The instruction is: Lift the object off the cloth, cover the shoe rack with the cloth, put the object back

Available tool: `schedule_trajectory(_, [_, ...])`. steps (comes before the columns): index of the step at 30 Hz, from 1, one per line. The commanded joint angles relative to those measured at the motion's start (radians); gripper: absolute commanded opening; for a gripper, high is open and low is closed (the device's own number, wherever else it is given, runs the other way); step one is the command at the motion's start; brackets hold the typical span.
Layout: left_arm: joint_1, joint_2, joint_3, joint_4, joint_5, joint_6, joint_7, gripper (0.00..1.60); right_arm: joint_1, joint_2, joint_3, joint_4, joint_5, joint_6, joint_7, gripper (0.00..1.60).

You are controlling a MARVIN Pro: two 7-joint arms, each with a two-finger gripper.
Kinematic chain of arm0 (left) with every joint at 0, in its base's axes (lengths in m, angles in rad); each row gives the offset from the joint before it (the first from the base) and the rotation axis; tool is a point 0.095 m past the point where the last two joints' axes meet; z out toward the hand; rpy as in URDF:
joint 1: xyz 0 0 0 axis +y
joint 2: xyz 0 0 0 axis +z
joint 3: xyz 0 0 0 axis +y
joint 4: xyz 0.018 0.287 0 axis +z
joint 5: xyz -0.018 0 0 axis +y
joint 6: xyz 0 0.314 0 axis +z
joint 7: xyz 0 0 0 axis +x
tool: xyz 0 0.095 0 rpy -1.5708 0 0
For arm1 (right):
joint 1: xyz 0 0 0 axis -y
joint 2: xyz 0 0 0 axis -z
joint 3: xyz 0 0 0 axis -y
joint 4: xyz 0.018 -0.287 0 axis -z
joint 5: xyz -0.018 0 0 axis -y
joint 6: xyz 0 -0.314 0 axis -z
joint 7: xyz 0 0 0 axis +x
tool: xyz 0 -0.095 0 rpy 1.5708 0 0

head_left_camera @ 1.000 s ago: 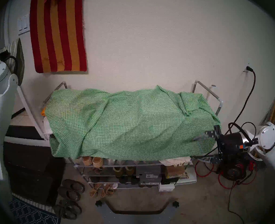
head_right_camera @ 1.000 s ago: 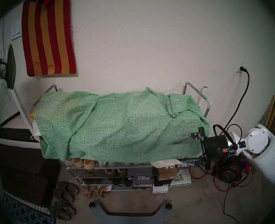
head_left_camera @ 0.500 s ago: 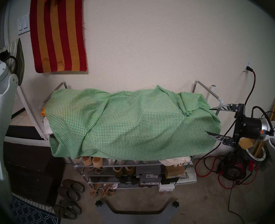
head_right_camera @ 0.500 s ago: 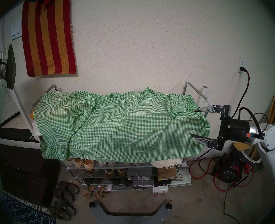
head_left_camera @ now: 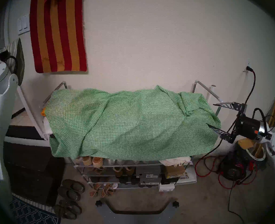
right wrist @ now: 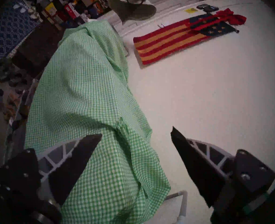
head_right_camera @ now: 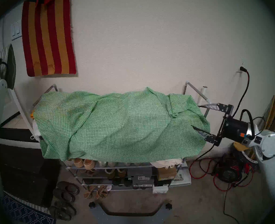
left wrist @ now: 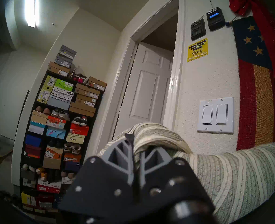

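Observation:
The green-and-white check cloth [head_left_camera: 130,121] [head_right_camera: 120,125] [right wrist: 85,89] lies draped over the top of the shoe rack [head_left_camera: 206,89] [head_right_camera: 196,91] and hangs over its front edge. My right gripper [head_left_camera: 210,114] [head_right_camera: 195,116] [right wrist: 136,131] is open and empty at the rack's right end, one finger over the cloth's edge, holding nothing. My left gripper [left wrist: 136,147] is shut on the brim of the striped woven sun hat [left wrist: 230,170], held high at the far left [head_left_camera: 17,57] [head_right_camera: 10,65], clear of the rack.
A red-and-orange striped rug [head_left_camera: 59,33] hangs on the wall. Loose shoes [head_left_camera: 72,191] and a dark chest [head_left_camera: 30,170] are at the rack's left. Red cables and a black device [head_left_camera: 232,170] lie on the floor at the right. The rack's right rail [right wrist: 183,202] is under my right gripper.
My right gripper has risen from the cloth's front right corner to the rack's right end and drawn slightly back, staying open. The cloth and the left arm with the hat have not moved.

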Motion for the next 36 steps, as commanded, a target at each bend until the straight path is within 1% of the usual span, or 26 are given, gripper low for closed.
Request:
schedule_trajectory(1, [-0.002,0.001,-0.003,-0.005,-0.003,0.001,-0.002,0.00,0.093,-0.008,-0.085,-0.026,-0.085,0.065,-0.093,1.60])
schedule_trajectory(6, [-0.002,0.000,-0.003,-0.005,-0.003,0.002,-0.002,0.00,0.128,0.000,-0.116,-0.026,-0.113,0.099,-0.120,1.60])
schedule_trajectory(12, [-0.002,0.000,-0.004,-0.005,-0.003,0.002,-0.002,0.00,0.168,0.019,-0.141,-0.021,-0.144,0.150,-0.131,1.60])
schedule_trajectory(15, [-0.002,0.000,-0.004,-0.005,-0.003,0.002,-0.002,0.00,0.187,0.033,-0.147,-0.026,-0.142,0.172,-0.127,1.60])
schedule_trajectory(21, [-0.002,0.000,-0.004,-0.005,-0.003,0.002,-0.003,0.00,0.196,0.070,-0.132,-0.042,-0.120,0.200,-0.094,1.60])
schedule_trajectory(25, [-0.002,0.000,-0.004,-0.005,-0.003,0.002,-0.003,0.00,0.212,0.097,-0.145,-0.035,-0.118,0.224,-0.072,1.60])
schedule_trajectory(27, [-0.002,0.000,-0.004,-0.005,-0.003,0.002,-0.003,0.00,0.216,0.124,-0.147,-0.037,-0.118,0.260,-0.046,1.60])
schedule_trajectory(29, [-0.002,0.000,-0.004,-0.005,-0.003,0.002,-0.003,0.00,0.225,0.157,-0.158,-0.033,-0.118,0.296,-0.014,1.60])
schedule_trajectory(32, [-0.002,0.000,-0.004,-0.005,-0.003,0.002,-0.003,0.00,0.245,0.183,-0.183,-0.020,-0.132,0.323,0.006,1.60])
schedule_trajectory(36, [-0.002,-0.001,-0.004,-0.005,-0.003,0.002,-0.003,0.00,0.263,0.196,-0.201,-0.012,-0.125,0.329,0.028,1.60])
